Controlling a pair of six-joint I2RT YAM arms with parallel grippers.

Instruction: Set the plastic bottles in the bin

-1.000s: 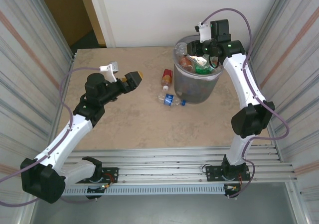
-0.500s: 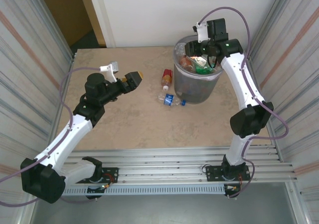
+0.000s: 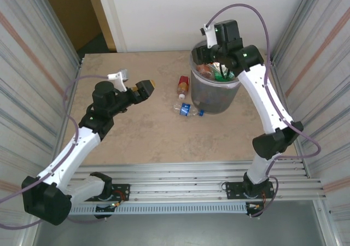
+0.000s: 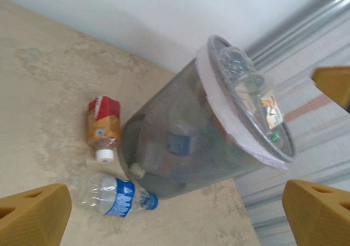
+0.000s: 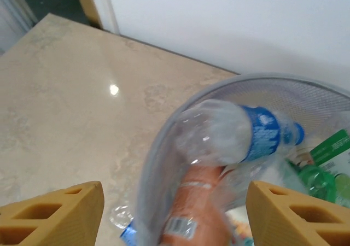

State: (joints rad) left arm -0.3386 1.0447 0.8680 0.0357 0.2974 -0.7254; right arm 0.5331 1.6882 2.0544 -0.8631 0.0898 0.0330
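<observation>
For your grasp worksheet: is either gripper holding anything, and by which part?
Nothing is held: left gripper open over the table, right gripper open above the bin.

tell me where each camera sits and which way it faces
top external: above and behind the bases, looking down on the table; left arm and right arm show.
left wrist: over the table, facing the bin side-on, red bottle and blue-label bottle beside it; own fingers at the edges.
right wrist: over the bin's rim, looking down at bottles inside; own fingers at bottom corners.
shared: top and left wrist both show those two bottles.
</observation>
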